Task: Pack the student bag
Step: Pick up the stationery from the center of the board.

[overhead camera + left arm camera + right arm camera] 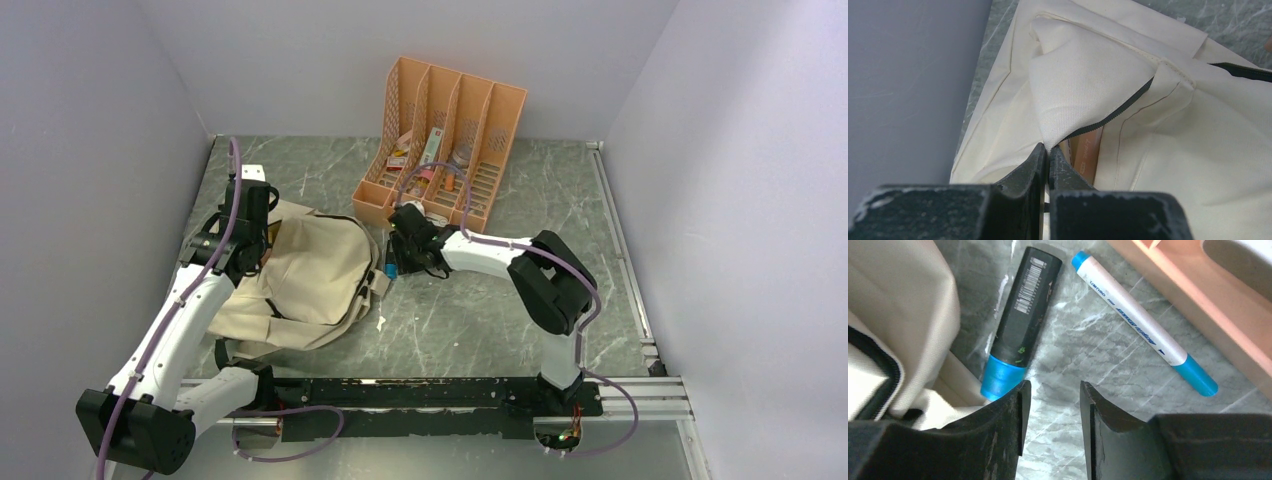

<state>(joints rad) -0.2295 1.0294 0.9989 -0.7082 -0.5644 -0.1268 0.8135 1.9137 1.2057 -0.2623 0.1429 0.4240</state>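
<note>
— What do we have on the table (480,320)?
— We see a grey-green marbled top. The student bag (300,280) lies slumped on its left part, and the orange file organizer (505,140) stands towards the back.
— And between them?
— We count two pens lying flat on the bare top: a black highlighter (1023,325) with a blue cap, just beside the bag, and a white marker (1138,315) with blue ends, near the organizer's front edge.
</note>
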